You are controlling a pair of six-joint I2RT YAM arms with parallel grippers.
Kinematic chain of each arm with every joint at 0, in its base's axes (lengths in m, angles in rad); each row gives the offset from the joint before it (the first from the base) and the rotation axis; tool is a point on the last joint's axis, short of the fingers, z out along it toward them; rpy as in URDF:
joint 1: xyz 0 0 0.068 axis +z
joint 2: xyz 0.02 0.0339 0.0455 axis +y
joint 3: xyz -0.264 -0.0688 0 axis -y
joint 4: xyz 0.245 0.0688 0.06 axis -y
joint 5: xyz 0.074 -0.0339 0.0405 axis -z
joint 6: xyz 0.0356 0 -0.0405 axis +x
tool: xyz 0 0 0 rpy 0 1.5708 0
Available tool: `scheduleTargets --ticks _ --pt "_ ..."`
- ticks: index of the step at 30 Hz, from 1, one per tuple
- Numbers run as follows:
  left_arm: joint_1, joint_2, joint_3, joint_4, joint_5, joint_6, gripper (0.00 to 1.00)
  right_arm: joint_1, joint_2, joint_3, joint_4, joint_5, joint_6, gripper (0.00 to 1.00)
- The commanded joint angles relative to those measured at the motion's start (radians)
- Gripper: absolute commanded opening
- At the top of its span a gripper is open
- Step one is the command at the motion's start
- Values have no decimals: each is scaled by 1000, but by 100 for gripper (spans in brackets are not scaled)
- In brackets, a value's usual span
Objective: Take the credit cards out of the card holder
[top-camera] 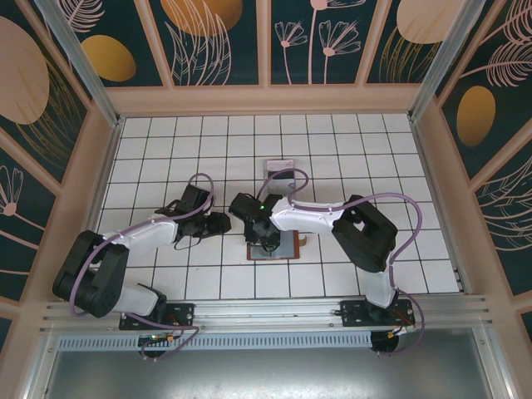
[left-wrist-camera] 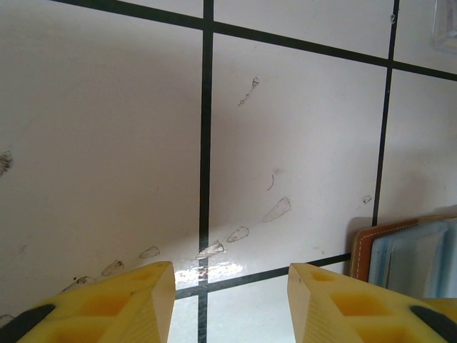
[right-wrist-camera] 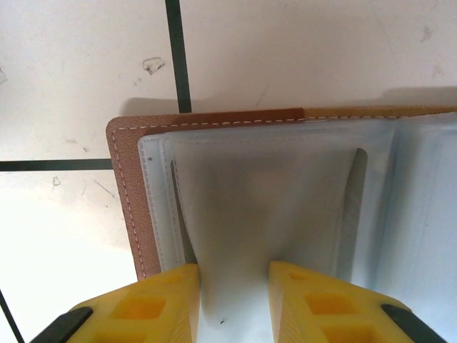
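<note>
The card holder lies open on the tiles under my right gripper. In the right wrist view its brown leather edge frames the grey-blue pockets. A pale white-grey credit card bows up out of the left pocket, and my right gripper is shut on it, a yellow finger against each side. My left gripper hovers open just left of the holder. In the left wrist view that gripper has only bare tile between its fingers, with the card holder's corner at the lower right.
A clear acrylic stand stands behind the holder, and its corner shows at the top right of the left wrist view. Wooden walls fence the white tiled table. Both arms meet near the middle.
</note>
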Motion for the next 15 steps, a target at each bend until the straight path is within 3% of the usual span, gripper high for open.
scheduleTargets --ticks 1,15 --pt "6 -18 -9 -16 6 23 46 14 31 9 -39 34 18 26" --pt "4 -40 0 19 142 42 44 12 -34 30 -47 68 8 14"
